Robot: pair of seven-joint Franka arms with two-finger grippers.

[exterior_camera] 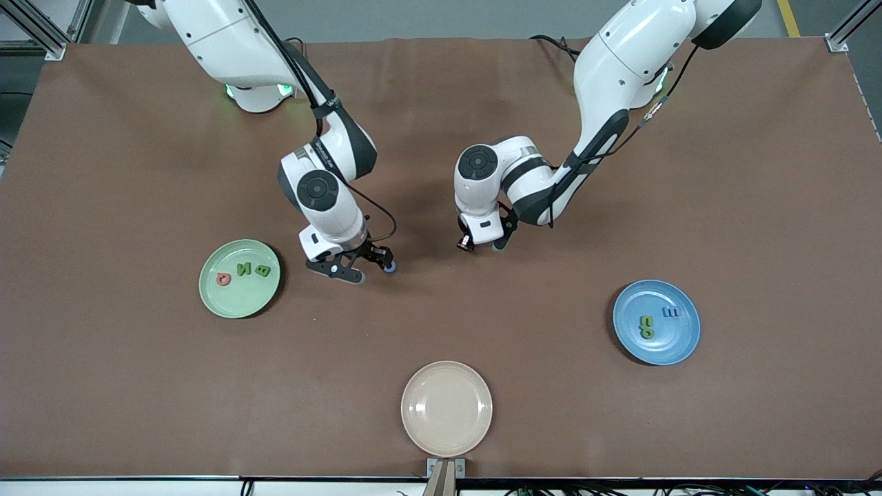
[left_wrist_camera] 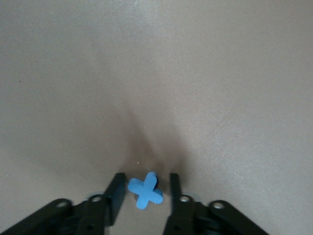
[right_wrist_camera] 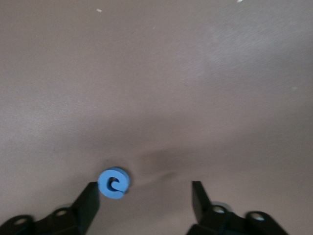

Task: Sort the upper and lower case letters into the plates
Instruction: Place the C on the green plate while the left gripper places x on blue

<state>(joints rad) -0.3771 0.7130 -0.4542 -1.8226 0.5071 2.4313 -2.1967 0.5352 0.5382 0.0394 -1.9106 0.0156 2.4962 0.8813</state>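
In the left wrist view a small blue x lies on the table between the fingers of my left gripper; the jaws stand close on either side with narrow gaps, open. In the front view the left gripper is low over the table's middle and covers the x. My right gripper is wide open, with a round blue G lying beside one finger. From the front the G shows at the tip of the right gripper. The pale green plate holds three letters; the blue plate holds three.
A cream-beige plate sits at the table edge nearest the front camera. On the green plate are a red letter, a green N and a green B. On the blue plate are two green letters and a blue m.
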